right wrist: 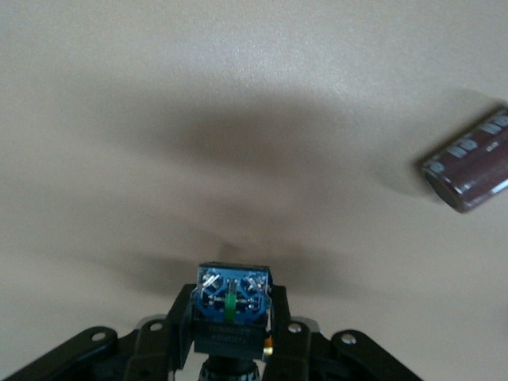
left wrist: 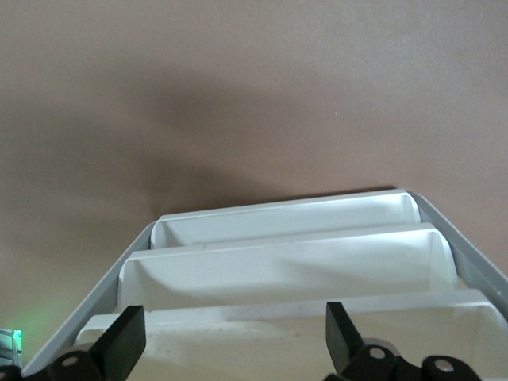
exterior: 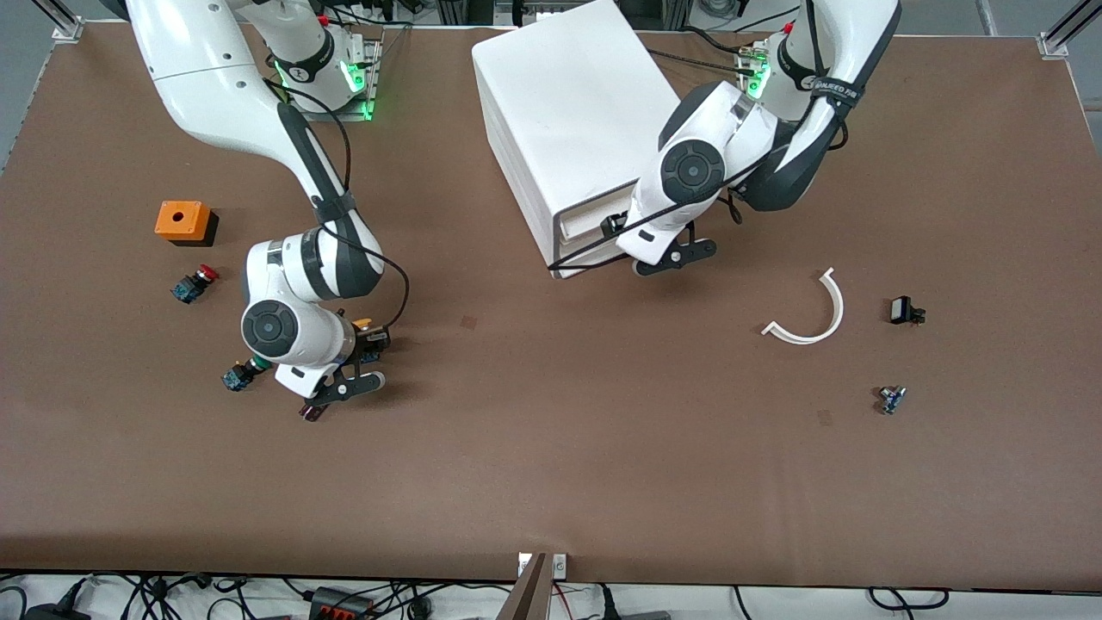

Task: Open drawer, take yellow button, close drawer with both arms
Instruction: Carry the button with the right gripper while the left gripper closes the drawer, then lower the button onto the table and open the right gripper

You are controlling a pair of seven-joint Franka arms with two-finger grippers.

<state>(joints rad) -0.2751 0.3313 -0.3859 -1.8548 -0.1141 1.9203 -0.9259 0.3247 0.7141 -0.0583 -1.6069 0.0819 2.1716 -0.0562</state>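
1. Right claw (right wrist: 230, 333): clamped on the button (right wrist: 232, 305), low over the tabletop (exterior: 551, 448) toward the right arm's end, beside the green button (exterior: 238, 375).
2. Red button (exterior: 193, 284); orange box (exterior: 182, 220).
3. Left claw (left wrist: 230, 337): wide, holding nothing, at the cabinet's (exterior: 568, 120) drawer (left wrist: 286, 274) fronts.

Cabinet (exterior: 568, 112) looked smooth white plastic; table (exterior: 551, 448) matt brown; arms glossy white; button (right wrist: 232, 305) blue plastic.

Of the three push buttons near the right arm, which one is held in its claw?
The orange-yellow-capped button, clamped in the right claw. The red-capped button and the green-capped button both lie free on the table.
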